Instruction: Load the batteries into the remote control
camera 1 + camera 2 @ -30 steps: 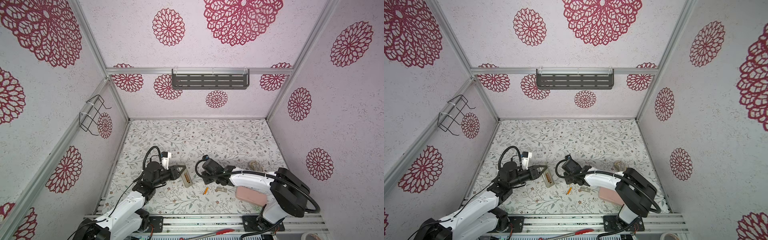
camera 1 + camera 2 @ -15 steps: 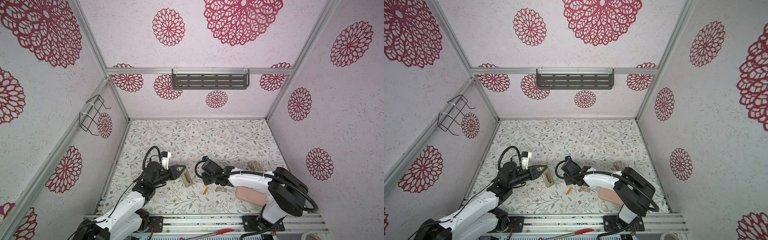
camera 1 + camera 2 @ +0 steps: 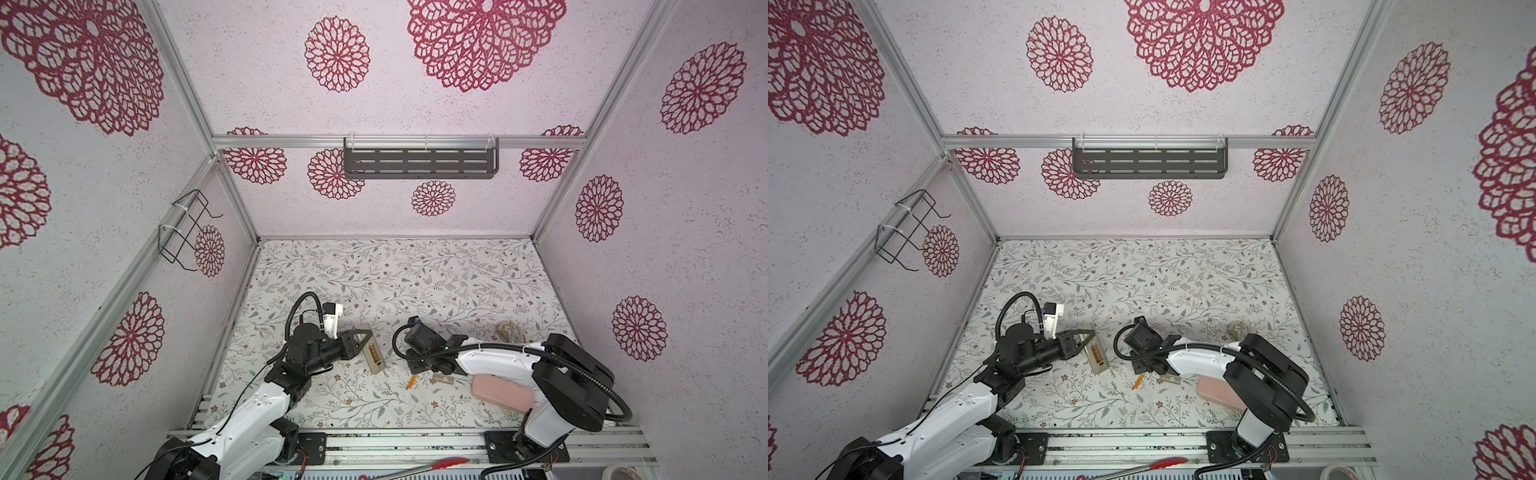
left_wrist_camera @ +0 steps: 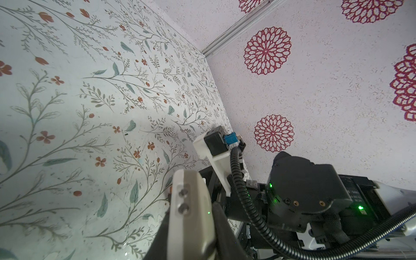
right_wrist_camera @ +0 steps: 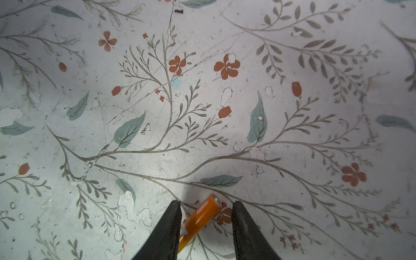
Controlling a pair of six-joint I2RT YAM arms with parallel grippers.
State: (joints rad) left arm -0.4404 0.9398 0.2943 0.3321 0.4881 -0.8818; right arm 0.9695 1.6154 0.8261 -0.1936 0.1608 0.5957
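left gripper [image 3: 360, 336]: closed on the far end of the remote control [image 3: 374, 354], holding it back-up above the table [image 3: 415, 282]
bay [image 3: 375, 356]: open; orange strip inside, possibly one cell seated, too small to confirm
battery [image 5: 200, 218]: loose on the table, near the remote, not touching it
right gripper [image 5: 206, 203]: low, jaws apart, straddling the battery
step: picking up the loose cell
next: pinch mid-body, lift, line up with bay, check polarity
writing: white print on orange sleeve, unreadable

Battery [image 3: 411, 381] lies right of the remote control [image 3: 374, 353] (pad [image 3: 503, 392] farther right).
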